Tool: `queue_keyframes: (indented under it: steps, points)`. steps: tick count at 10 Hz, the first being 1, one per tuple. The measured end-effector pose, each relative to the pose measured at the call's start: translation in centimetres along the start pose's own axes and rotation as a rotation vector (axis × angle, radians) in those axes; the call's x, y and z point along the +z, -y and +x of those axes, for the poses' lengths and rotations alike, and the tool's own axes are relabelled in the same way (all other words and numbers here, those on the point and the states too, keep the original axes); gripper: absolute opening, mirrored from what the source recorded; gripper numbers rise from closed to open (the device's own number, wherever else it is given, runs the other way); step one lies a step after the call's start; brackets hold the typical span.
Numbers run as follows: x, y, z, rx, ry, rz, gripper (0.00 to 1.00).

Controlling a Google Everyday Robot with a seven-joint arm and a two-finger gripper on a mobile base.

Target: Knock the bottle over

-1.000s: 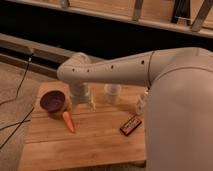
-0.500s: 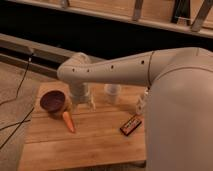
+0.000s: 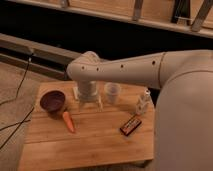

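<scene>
Jaws stand between bowl (image 3: 52,101) and cup (image 3: 112,92) (bottle (image 3: 143,102) upright, well apart).

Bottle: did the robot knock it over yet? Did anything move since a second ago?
Only the arm moved, to the right. The pincer hangs between the bowl and the cup. The bottle stands upright, right of the cup and apart from the pincer. The carrot and candy bar lie where they were.
</scene>
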Motion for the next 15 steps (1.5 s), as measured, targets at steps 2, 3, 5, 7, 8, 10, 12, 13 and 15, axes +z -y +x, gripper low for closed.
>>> queue_keyframes:
  steps: [2, 3, 5, 7, 8, 10, 12, 13, 15]
  points:
    - [0.0, 4.9, 1.2, 0.102, -0.05, 0.014, 0.65]
    - [0.0, 6.5, 1.5, 0.14, -0.063, 0.02, 0.65]
    - [0.4, 10.1, 1.6, 0.238, -0.079, 0.038, 0.65]
    - [0.8, 13.1, 1.0, 0.321, -0.07, 0.051, 0.65]
    - [1.0, 13.9, 0.7, 0.344, -0.065, 0.053, 0.65]
    - [1.6, 15.7, 0.4, 0.391, -0.057, 0.063, 0.65]
    - [2.7, 17.4, 0.3, 0.409, -0.051, 0.077, 0.65]
    - [3.1, 18.0, 0.1, 0.413, -0.051, 0.082, 0.65]
    - [4.6, 19.7, -0.7, 0.408, -0.053, 0.098, 0.65]
